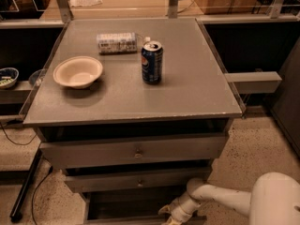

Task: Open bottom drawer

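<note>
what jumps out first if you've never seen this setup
A blue can stands upright mid-top on the grey cabinet, with a pale bowl to its left. Low at the frame's bottom edge, a white arm reaches in from the right, its hand down at the bottom drawer.

Tool (169,214) low at bottom drawer (117,219); middle drawer front (136,179) overhangs; floor (255,153) right free.

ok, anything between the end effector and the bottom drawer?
Nothing shows between them in the camera view. The end effector sits at the frame's bottom edge, right at the bottom drawer front. Contact can't be confirmed.
</note>
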